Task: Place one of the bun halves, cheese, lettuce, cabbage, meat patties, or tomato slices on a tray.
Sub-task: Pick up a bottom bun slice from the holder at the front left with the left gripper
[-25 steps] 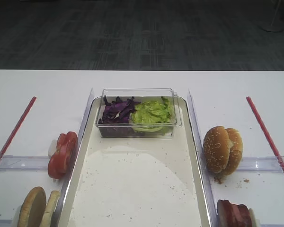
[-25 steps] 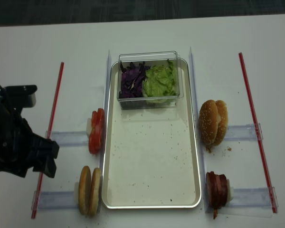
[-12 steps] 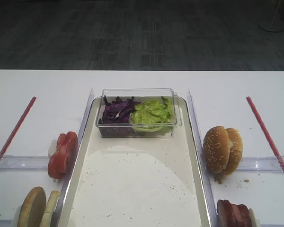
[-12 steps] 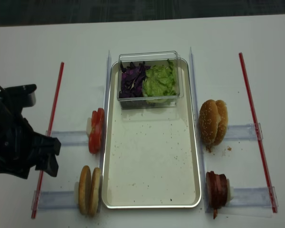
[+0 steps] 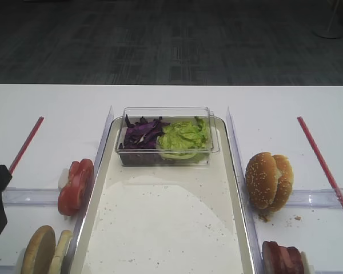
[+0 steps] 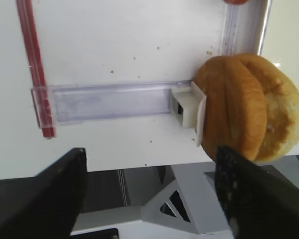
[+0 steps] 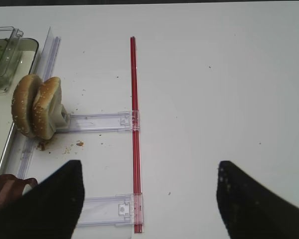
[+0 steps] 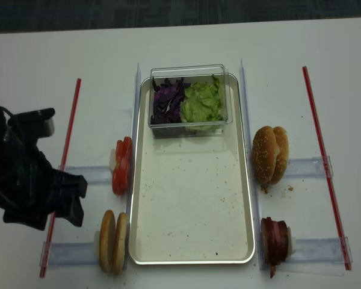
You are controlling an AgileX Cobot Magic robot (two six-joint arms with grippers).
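Observation:
Two flat bun halves (image 8: 113,241) stand on edge left of the tray (image 8: 192,205), near its front corner. My left gripper (image 8: 77,198) hovers just left of them, open and empty; in the left wrist view the bun halves (image 6: 249,109) sit by its right finger. Tomato slices (image 8: 121,165) stand farther back. Cabbage (image 8: 168,101) and lettuce (image 8: 203,102) fill a clear tub at the tray's back. Meat patties (image 8: 275,239) stand at the right front. No cheese shows. My right gripper (image 7: 149,201) is open over bare table.
Sesame buns (image 8: 271,155) stand on a clear rail right of the tray. Red strips (image 8: 63,162) (image 8: 322,150) lie along both sides. A clear rail (image 6: 109,102) holds the bun halves, and the table's front edge lies well in front of my left gripper.
My left gripper has moved right and slightly toward the front, closer to the flat bun halves. Its jaws stayed open. Nothing else moved.

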